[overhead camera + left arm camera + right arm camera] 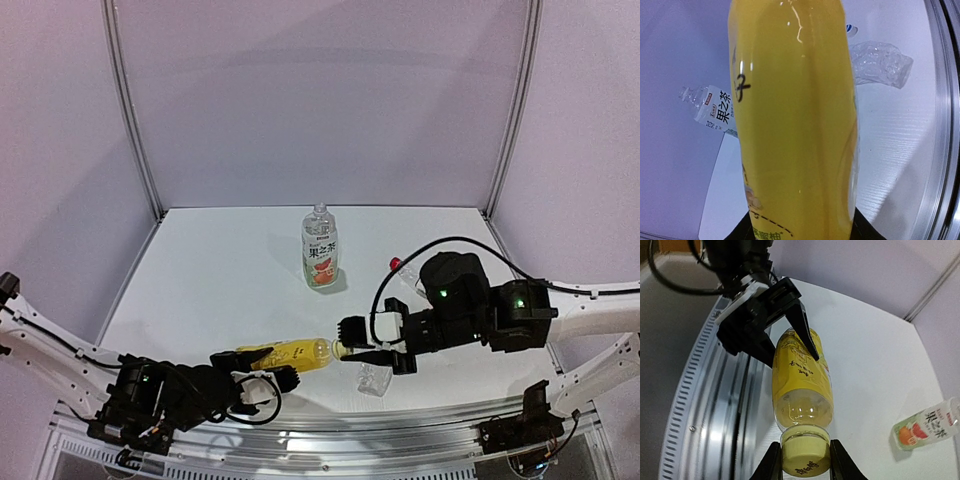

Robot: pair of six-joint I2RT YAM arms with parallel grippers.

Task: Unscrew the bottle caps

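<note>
The yellow bottle (290,353) is held lying level above the table's near edge. My left gripper (262,368) is shut on its body, which fills the left wrist view (795,125). My right gripper (345,352) is shut on its yellow cap (806,455), one finger on each side. The right wrist view shows the yellow bottle (800,385) and my left gripper (792,357) around it. The fruit-label bottle (319,250) stands upright at the middle back. The clear plain bottle (374,377) lies under my right gripper. A red cap (396,264) shows by the right arm; its bottle is mostly hidden.
The metal rail (330,435) runs along the table's near edge, below both grippers. In the left wrist view the crumpled clear bottle (880,62) lies near the rail, and a small blue-and-white cap (851,29) peeks out beside the yellow bottle. Grey walls enclose the table.
</note>
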